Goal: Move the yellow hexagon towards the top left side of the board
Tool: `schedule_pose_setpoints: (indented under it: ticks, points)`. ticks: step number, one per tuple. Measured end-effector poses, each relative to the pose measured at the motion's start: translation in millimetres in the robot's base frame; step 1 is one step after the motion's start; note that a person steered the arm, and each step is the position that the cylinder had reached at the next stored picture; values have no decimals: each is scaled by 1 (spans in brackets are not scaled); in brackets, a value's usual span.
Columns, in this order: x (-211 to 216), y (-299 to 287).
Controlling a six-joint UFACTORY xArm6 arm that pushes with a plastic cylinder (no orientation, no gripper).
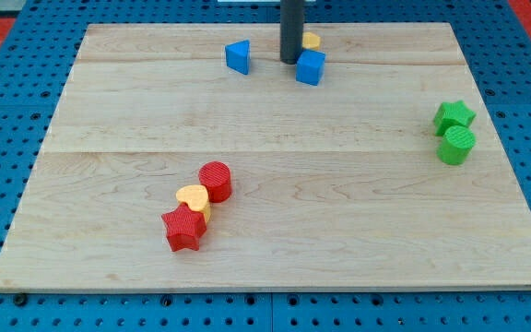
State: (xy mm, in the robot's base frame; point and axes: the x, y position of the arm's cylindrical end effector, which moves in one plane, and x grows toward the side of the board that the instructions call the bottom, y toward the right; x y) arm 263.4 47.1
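Item: my tip [290,61], a bare rod with no pincer to clench; hexagon [312,41] touching its right, ready for a rightward shove; cube [310,67] adjacent.

Bright, even overhead light; worktop [275,231] sharp throughout, no glare. Soft short shadows only, faint beneath my tip [290,61].

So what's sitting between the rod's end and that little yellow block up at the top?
Nothing: in the camera view my tip stands right beside the yellow hexagon, partly hiding it. The blue cube sits just below them.
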Motion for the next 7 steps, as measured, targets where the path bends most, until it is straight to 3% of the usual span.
schedule_pose_setpoints:
  ticks: [1, 2, 4, 6, 7]
  points:
    - [-18, 9]
    - [-8, 71]
    - [-26, 128]
    - [-45, -30]
    - [-47, 20]
